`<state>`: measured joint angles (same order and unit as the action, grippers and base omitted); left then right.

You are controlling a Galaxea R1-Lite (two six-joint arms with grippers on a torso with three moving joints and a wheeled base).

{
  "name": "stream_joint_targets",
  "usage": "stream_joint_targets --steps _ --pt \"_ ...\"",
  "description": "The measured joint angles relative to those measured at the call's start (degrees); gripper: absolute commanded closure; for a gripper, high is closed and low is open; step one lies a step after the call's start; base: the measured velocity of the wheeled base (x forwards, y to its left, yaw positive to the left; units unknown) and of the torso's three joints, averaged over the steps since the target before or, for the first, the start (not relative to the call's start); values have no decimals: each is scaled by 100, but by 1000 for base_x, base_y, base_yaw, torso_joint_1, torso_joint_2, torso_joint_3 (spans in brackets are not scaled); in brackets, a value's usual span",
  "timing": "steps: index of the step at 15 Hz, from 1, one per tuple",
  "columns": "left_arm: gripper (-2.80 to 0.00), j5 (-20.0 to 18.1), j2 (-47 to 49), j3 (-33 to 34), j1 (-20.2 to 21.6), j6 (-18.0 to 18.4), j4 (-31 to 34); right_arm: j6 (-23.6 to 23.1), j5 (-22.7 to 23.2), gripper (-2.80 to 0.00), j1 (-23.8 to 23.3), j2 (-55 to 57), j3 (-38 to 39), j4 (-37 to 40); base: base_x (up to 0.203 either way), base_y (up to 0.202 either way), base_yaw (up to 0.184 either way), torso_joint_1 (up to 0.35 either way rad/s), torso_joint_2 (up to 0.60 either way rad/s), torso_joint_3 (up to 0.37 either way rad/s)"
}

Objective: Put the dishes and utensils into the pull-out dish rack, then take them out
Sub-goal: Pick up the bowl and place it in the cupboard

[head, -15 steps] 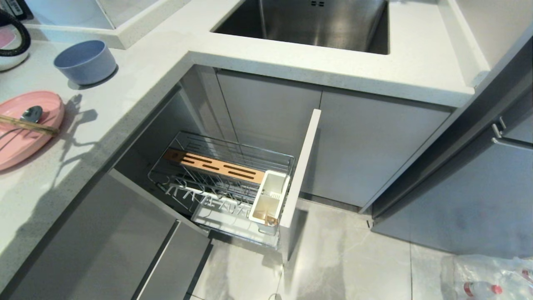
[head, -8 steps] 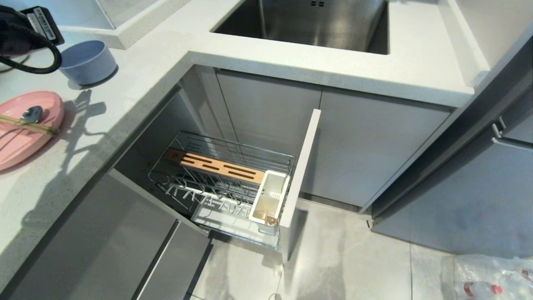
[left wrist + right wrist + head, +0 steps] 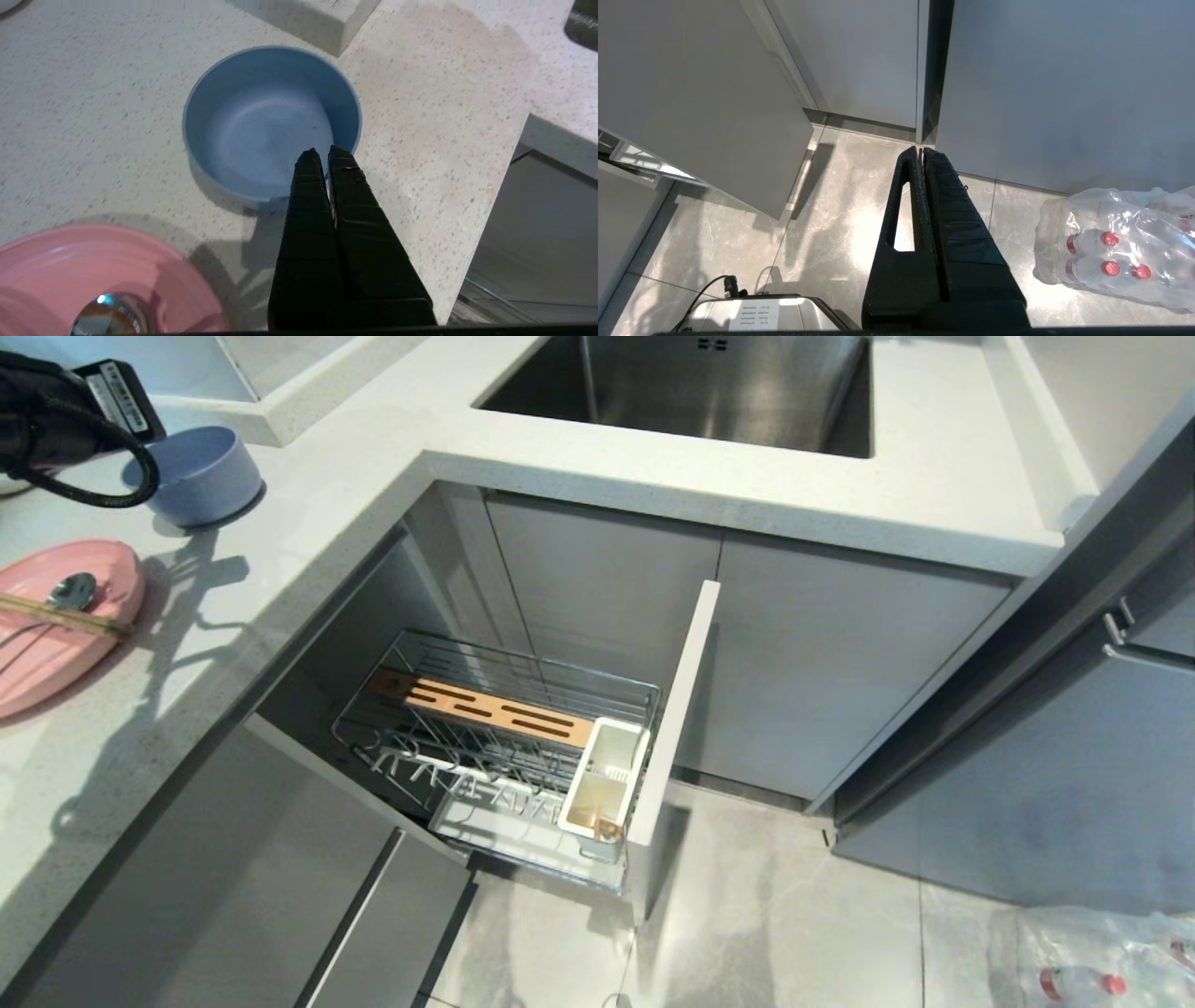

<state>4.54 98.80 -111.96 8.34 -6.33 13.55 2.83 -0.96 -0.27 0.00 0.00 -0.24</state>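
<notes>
On the speckled counter (image 3: 444, 107), my left gripper (image 3: 321, 150) hangs pinched shut over the blue bowl (image 3: 261, 126), lining up before it can open to grasp the rim.

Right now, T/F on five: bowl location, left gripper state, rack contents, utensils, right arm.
1. The blue bowl sits in the pull-out dish rack. False: it stands on the countertop.
2. The left gripper is shut, hovering over the bowl's rim. True.
3. The rack holds no dishes. True.
4. The spoon and chopsticks stand in the white caddy. False: they lie on the pink plate.
5. The right gripper holds the plate. False: it is shut on nothing, above the floor.
</notes>
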Motion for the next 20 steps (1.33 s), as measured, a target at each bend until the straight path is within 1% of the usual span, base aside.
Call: stream_joint_targets --steps 1,2,4,11,14,20 --pt "0 -32 47 -2 0 5 -94 -2 0 0 0 0 0 0 0 0 0 0 0 0" --pt "-280 -43 102 -2 -2 25 -160 -2 0 0 0 0 0 0 0 0 0 0 0 0" --pt "-280 -47 198 -2 0 150 -254 -2 0 0 0 0 0 0 0 0 0 0 0 0" --pt "-280 -58 431 -6 -43 186 -523 -5 0 0 0 0 0 0 0 0 0 0 0 0" --pt "-280 -64 569 -11 -63 334 -673 -3 0 0 0 0 0 2 0 0 0 0 0 0" --pt "-280 -67 841 -24 -203 444 -916 -2 0 0 0 0 0 0 0 0 0 0 0 0"
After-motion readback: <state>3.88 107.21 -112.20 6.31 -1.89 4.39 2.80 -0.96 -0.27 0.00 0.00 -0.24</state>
